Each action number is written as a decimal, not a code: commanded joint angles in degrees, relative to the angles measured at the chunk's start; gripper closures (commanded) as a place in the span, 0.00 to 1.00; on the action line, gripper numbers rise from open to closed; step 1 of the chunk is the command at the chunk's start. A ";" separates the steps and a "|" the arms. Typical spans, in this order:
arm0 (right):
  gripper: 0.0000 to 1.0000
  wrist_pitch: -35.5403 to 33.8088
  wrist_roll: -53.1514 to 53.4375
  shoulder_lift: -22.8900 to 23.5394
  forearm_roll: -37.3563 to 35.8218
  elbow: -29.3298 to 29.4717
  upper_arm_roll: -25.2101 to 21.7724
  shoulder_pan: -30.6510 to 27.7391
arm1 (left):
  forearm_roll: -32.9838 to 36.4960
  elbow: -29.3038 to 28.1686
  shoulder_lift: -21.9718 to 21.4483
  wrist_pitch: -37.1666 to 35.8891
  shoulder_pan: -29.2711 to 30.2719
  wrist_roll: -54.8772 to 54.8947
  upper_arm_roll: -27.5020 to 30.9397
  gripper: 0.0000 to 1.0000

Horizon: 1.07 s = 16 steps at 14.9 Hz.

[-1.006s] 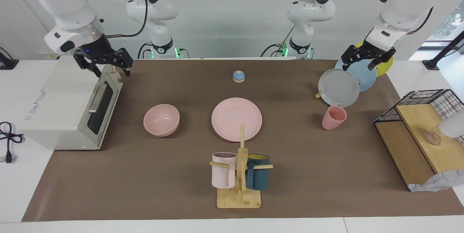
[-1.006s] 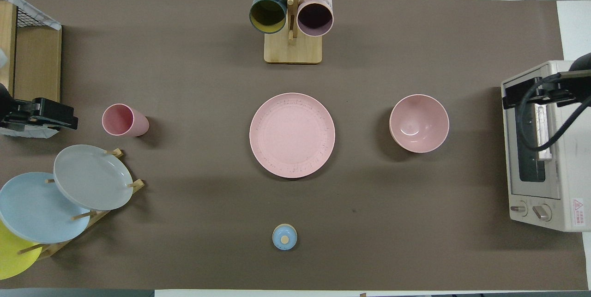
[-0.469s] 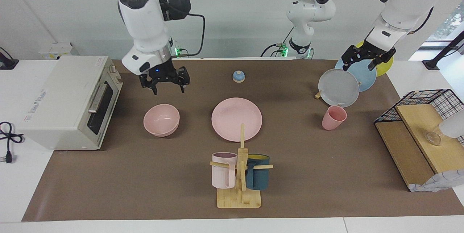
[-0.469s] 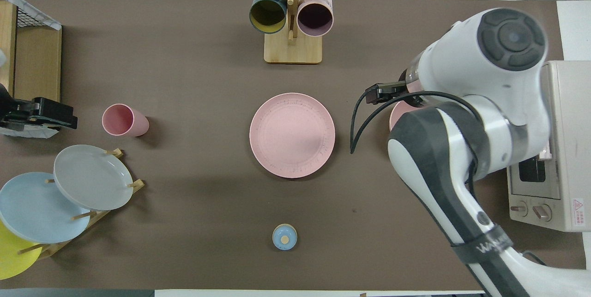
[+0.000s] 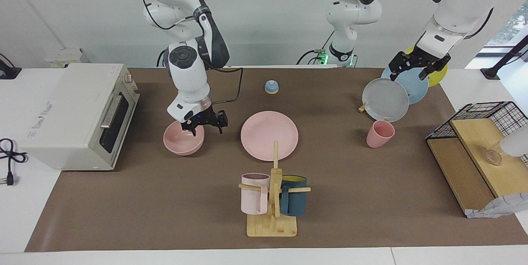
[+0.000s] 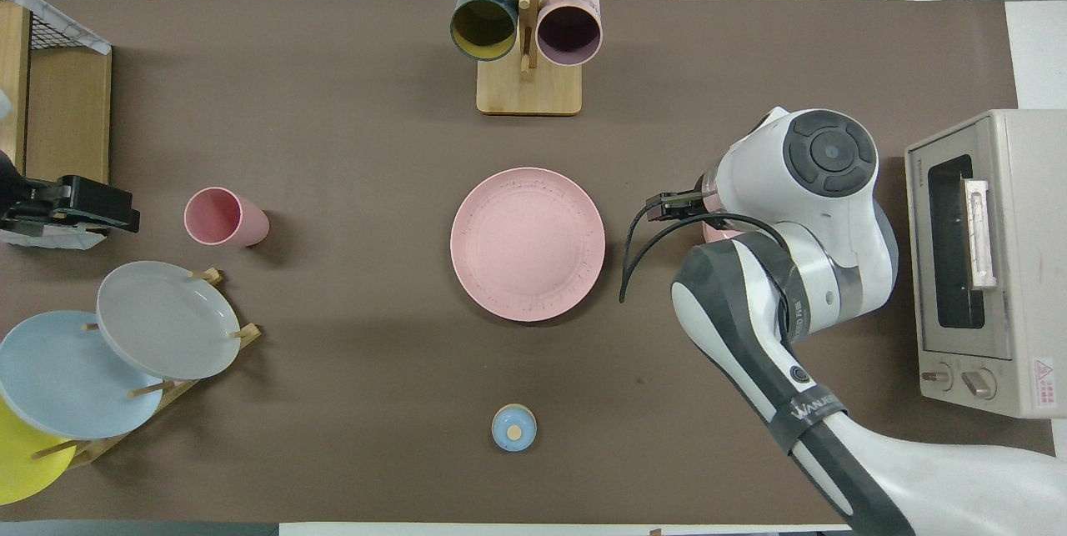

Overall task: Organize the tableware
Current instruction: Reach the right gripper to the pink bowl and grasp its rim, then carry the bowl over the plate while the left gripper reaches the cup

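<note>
The matte pink round bowl [image 5: 183, 137] sits upright on the brown table mat [image 5: 165, 199], mouth up, with no long axis to speak of; it lies beside the wide flat pink plate [image 5: 269, 135], toward the right arm's end of the table, between that plate and the white toaster oven [image 5: 74, 116]. The right gripper [image 5: 205, 124] is coming down a little above the bowl's rim on the edge nearest the plate, its black fingers [image 5: 192, 125] spread apart and pointing downward, one over the bowl's inside and the other outside the rim; they are not closed on it. The right arm bends sharply at the elbow and its wrist hangs straight down, covering most of the bowl [image 6: 718, 232] in the overhead view. The plate lies flat at the mat's middle. The small pink tapered cup [image 5: 380, 133] stands upright, beside the plate toward the left arm's end. The left gripper [image 5: 417, 66] waits high above the cup, fingers spread and holding nothing.
</note>
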 commanded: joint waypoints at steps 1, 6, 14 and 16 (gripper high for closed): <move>0.04 1.40 0.17 -0.11 -0.32 -3.02 -0.18 -0.43 | 1.12 -0.04 -0.62 0.21 0.38 -0.53 -0.18 0.00; 0.25 2.63 0.79 -0.11 -0.41 -4.97 -0.26 -1.31 | 1.12 -0.22 -0.62 0.30 0.64 0.00 -0.18 0.00; 0.64 3.34 0.88 1.21 -2.16 -5.23 -0.26 -1.32 | 1.03 -2.05 -0.88 4.34 0.64 -0.18 -0.27 0.00; 0.94 3.25 0.79 1.38 -3.30 -5.14 -0.26 -1.32 | 0.94 -2.24 -1.15 4.35 0.64 -0.18 -0.27 0.00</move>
